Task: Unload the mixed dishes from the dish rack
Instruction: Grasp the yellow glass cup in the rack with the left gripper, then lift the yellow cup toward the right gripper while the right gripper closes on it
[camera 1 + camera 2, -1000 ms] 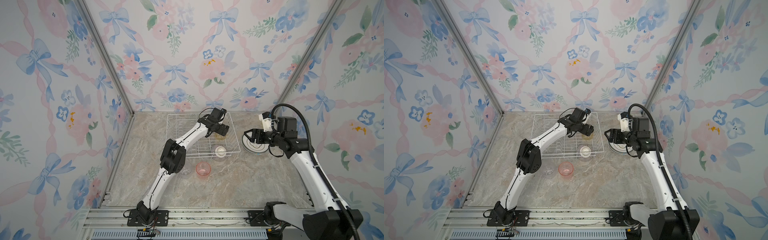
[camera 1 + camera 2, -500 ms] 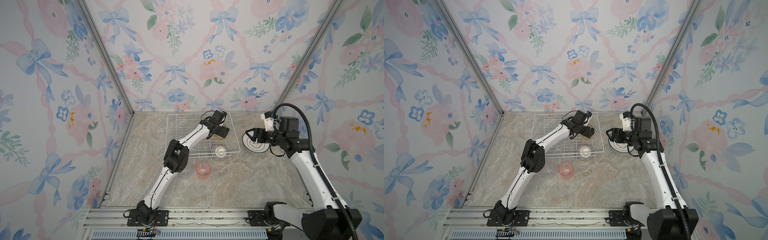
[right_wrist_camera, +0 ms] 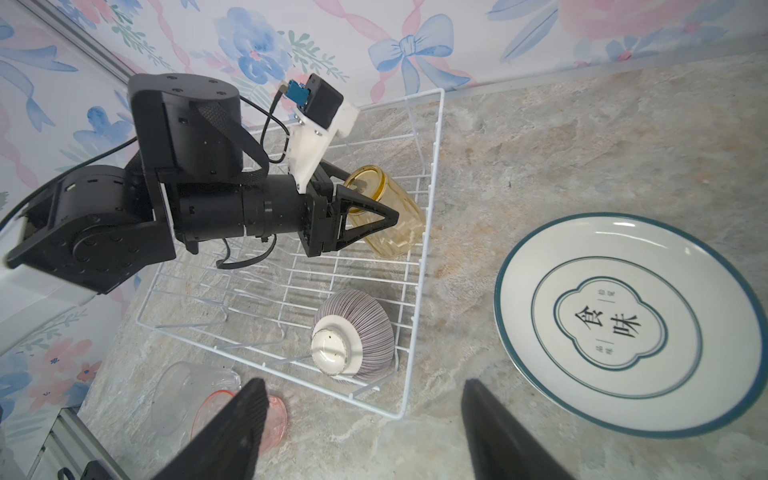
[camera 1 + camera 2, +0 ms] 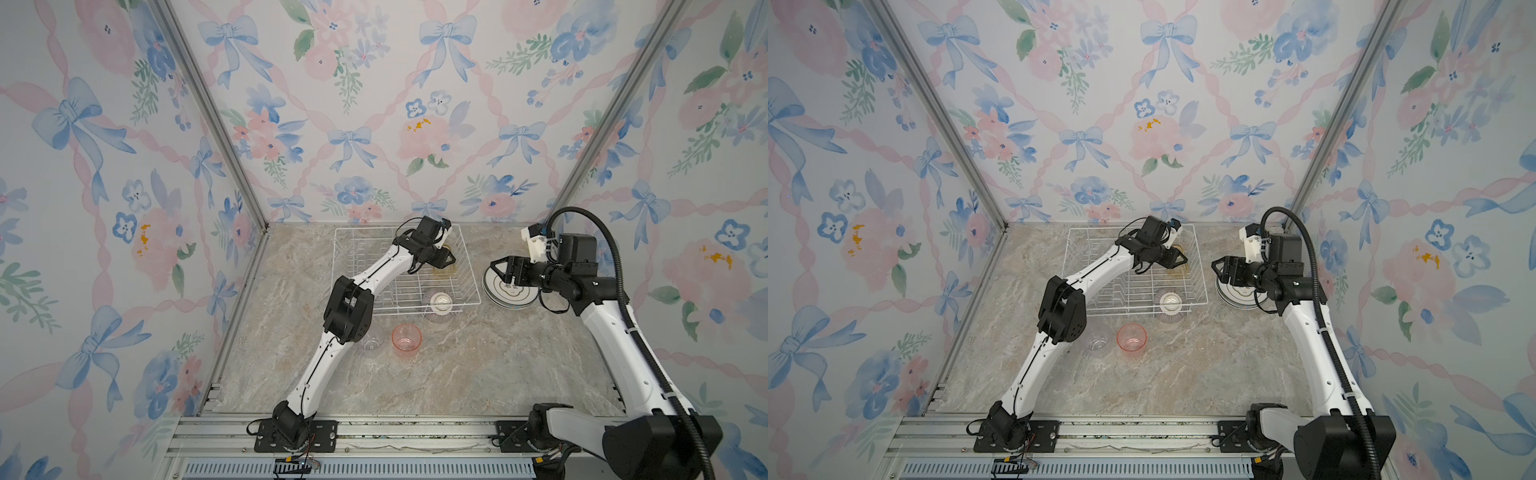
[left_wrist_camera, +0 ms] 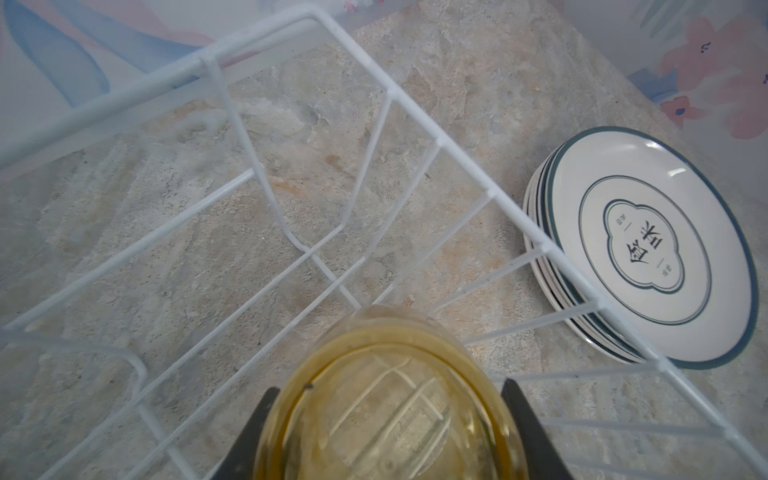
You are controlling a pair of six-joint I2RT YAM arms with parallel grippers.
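Left wrist view looks straight down on the yellow tumbler (image 5: 386,415), and the left gripper (image 5: 390,386) has a black finger against each side of the glass, so the claw is about half closed and gripping it. That tumbler sits base-up and a little tilted inside the dish rack (image 5: 440,141), close to the rack's right-hand wall and towards the back. Through the wires I can see the stack of plates (image 5: 648,249) lying flat on the table (image 4: 457,374) just outside that wall, with the dark-rimmed top plate showing printed characters in its middle.

From the right wrist view, the purple-striped bowl (image 3: 353,336) lies upside down in the near right corner of the rack. The right gripper (image 3: 363,382) has its fingers spread wide with nothing between them, and in both top views it hovers above the edge of the plate stack nearest the rack.

On the table in front of the rack stand the pink tumbler (image 4: 406,338) and the clear tumbler (image 4: 371,340), side by side and upright, the clear one just beside the left arm's elbow (image 4: 348,307)
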